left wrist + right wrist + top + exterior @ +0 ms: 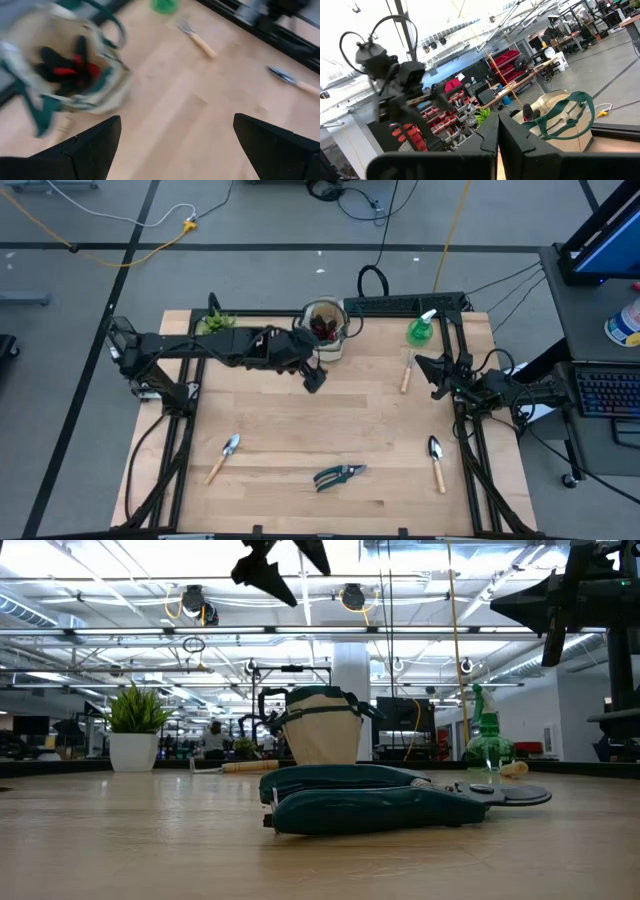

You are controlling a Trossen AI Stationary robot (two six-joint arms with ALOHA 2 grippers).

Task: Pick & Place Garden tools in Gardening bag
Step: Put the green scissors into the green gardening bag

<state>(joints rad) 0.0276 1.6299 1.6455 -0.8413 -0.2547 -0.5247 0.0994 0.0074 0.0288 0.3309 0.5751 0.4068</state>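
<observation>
Left gripper: the left gripper [314, 378] hangs above the table just beside the gardening bag [325, 328], its fingers spread wide with nothing between them.
Right gripper: the right gripper [424, 367] waits at the table's right edge, fingers pressed together and empty.
Bag: the beige tote with green trim stands upright at the far edge of the table [300, 440], between the potted plant [214, 321] and the spray bottle [421, 330]; a red-and-black glove [75, 70] lies inside it.
Tools left out: the hand rake [407, 370] lies near the spray bottle, one trowel [223, 457] at the near left, another trowel [436, 462] at the near right, and the pruning shears [338, 475] at the near middle, with another wooden-handled tool right beside the bag.
Step in hand: by the look of it, the left arm is free and due to choose its next tool.
Doing it well: my reading is that the wooden handles offer the surest hold; the open fingers should drop across a handle, not along it, and close near its middle so the tool hangs level.
Risk: the bag is soft and light, so a tool carried low could catch a bag handle [112, 27] and tip it.
</observation>
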